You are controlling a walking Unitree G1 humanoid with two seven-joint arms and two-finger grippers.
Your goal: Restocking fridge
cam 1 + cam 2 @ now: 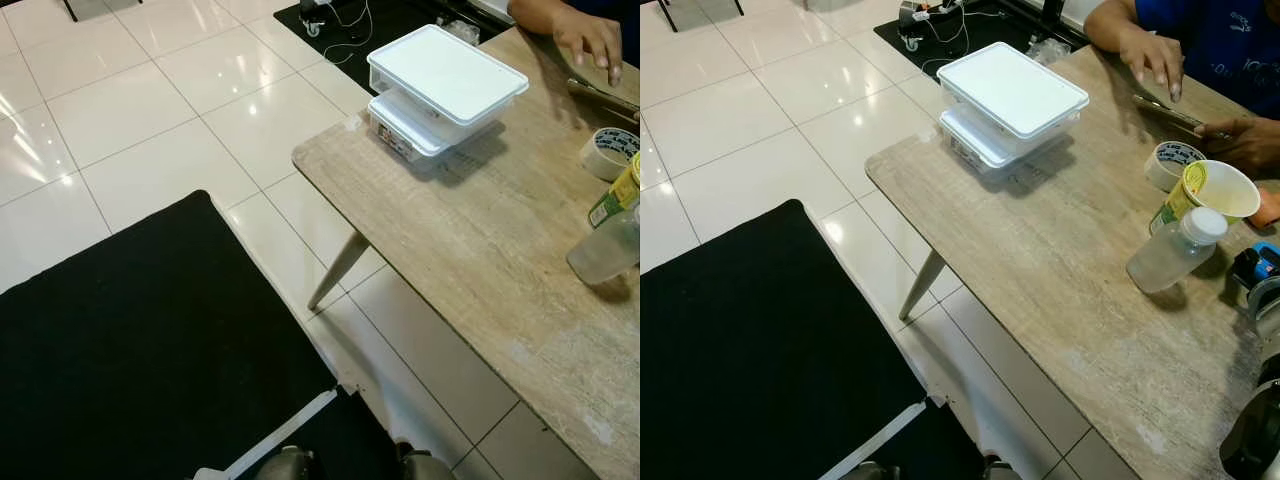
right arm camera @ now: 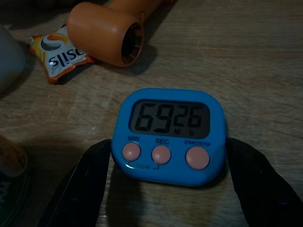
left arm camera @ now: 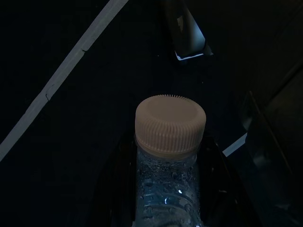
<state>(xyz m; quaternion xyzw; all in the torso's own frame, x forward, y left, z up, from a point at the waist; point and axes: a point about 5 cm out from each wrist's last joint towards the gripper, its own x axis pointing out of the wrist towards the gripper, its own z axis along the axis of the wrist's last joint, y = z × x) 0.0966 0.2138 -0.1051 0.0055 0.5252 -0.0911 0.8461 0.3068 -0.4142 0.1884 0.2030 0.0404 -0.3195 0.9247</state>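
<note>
**Wooden table, white tiles, bottle held low**

Wooden table [image 1: 1060,250] over glossy white tile floor [image 1: 130,120], black mat [image 1: 130,350] beside it.

Near table's far corner: two stacked white boxes [image 1: 1010,100], upper one set askew on the lower. Farther along from boxes: tape roll [image 1: 1172,163], yellow-rimmed cup [image 1: 1212,190], clear plastic bottle [image 1: 1175,252] with white cap standing just beside cup. Beyond boxes, across the table: person's hand [image 1: 1152,55] resting on tabletop, second hand near a phone-like item.

Left gripper [image 3: 165,189] down in deep shade above black mat, black fingers [image 3: 113,184] pinching a water bottle [image 3: 168,161] at the neck. Long axis running along the fingers, ribbed pale cap pointing away from the wrist. Droplets visible inside the clear neck. White tape strip on mat behind.

Right gripper [image 2: 165,179] at tabletop, well along from boxes, fingers [image 2: 80,189] spread either side of a blue timer [image 2: 168,135] reading 69 26; contact with its sides not clear. Orange tube [image 2: 106,30] and small snack packet [image 2: 59,54] lying beyond timer.
</note>
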